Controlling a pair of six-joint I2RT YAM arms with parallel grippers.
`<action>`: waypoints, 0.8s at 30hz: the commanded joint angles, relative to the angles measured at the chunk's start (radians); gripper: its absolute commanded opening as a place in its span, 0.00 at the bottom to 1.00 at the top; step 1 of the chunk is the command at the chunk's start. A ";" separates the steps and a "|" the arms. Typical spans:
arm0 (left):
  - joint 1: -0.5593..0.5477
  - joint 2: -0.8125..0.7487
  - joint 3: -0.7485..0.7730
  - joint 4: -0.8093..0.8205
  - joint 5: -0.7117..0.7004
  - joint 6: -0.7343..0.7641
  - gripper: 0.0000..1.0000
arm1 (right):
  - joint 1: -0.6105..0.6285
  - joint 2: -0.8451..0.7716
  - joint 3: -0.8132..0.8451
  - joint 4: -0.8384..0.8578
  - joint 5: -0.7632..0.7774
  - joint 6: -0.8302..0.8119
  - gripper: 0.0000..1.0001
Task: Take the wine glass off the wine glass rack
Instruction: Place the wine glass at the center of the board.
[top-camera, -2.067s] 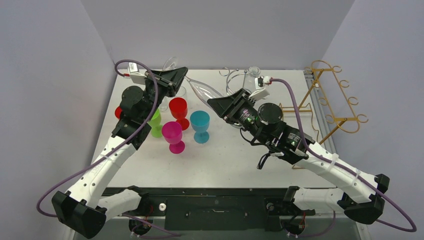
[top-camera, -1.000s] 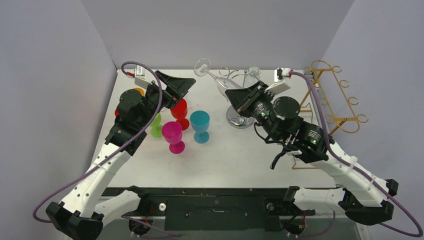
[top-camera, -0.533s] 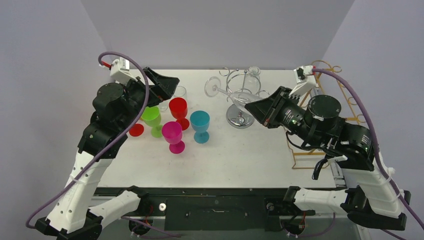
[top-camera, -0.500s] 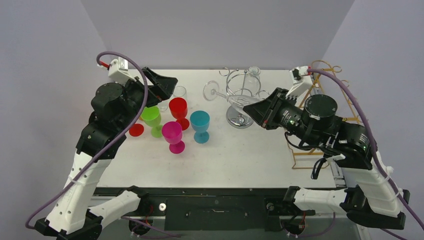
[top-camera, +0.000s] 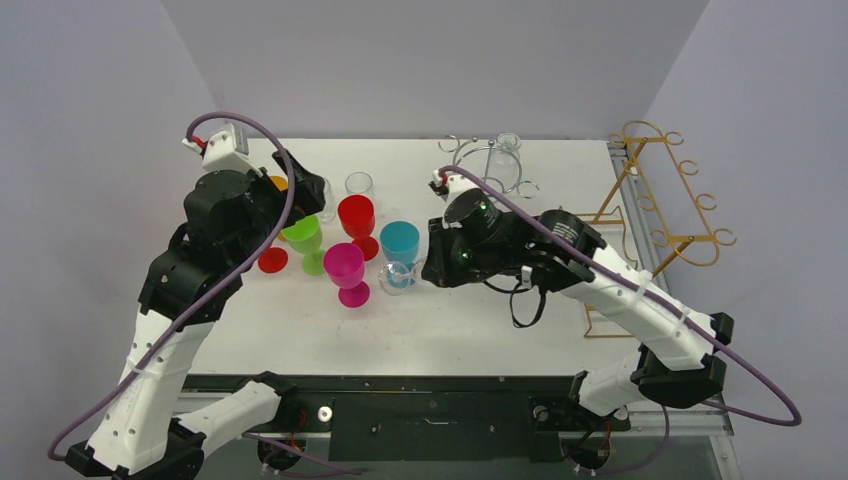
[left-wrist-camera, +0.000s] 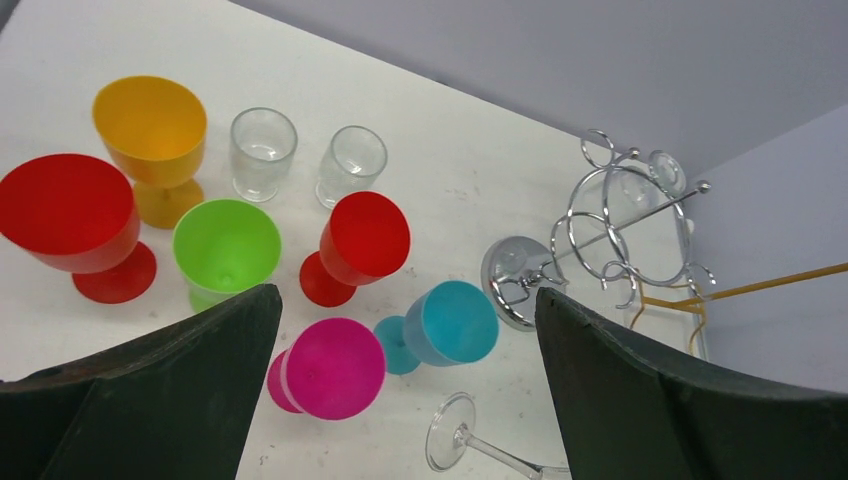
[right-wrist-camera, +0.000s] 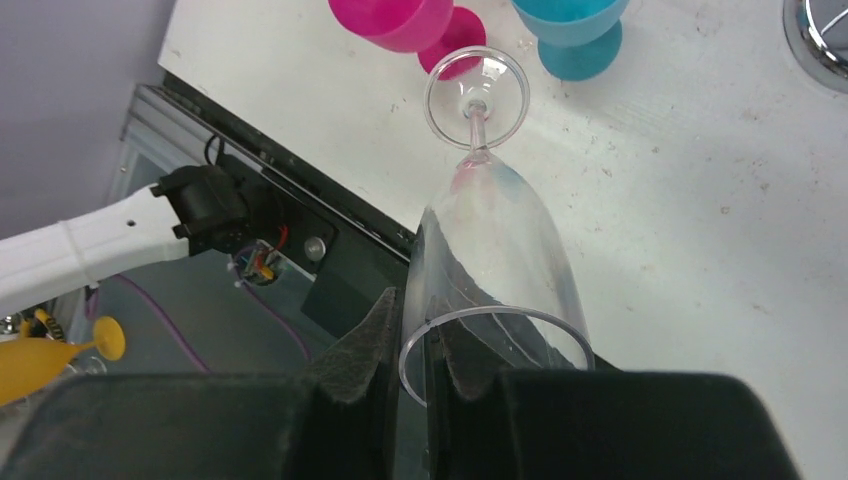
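- The wine glass (right-wrist-camera: 500, 250) is already off the wine glass rack (left-wrist-camera: 512, 268); the right gripper (right-wrist-camera: 412, 300) is clamped on its bowl rim, one finger inside and one outside.
- In the top view its foot is low at 6 o'clock of the blue goblet (top-camera: 400, 240) and 3 o'clock of the pink goblet (top-camera: 345, 265), with the rack well apart at 1 o'clock.
- The glass is tilted; I cannot tell whether the foot touches the worktop (top-camera: 480, 330).
- The left gripper (left-wrist-camera: 405, 295) hangs above the goblets, jaws spread wide, holding nothing.
- Judged step: setting the glass down. Next, it likely needs bringing upright, foot flat, clear of both goblets, before release.
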 joint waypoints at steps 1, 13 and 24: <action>0.001 0.012 0.050 -0.070 -0.086 0.024 0.96 | 0.030 0.069 0.044 -0.015 -0.005 -0.037 0.00; 0.088 0.004 0.001 -0.035 -0.036 0.035 0.96 | 0.072 0.318 0.161 -0.110 0.023 -0.096 0.00; 0.239 0.002 -0.044 -0.004 0.140 0.047 0.96 | 0.078 0.420 0.202 -0.166 0.020 -0.127 0.00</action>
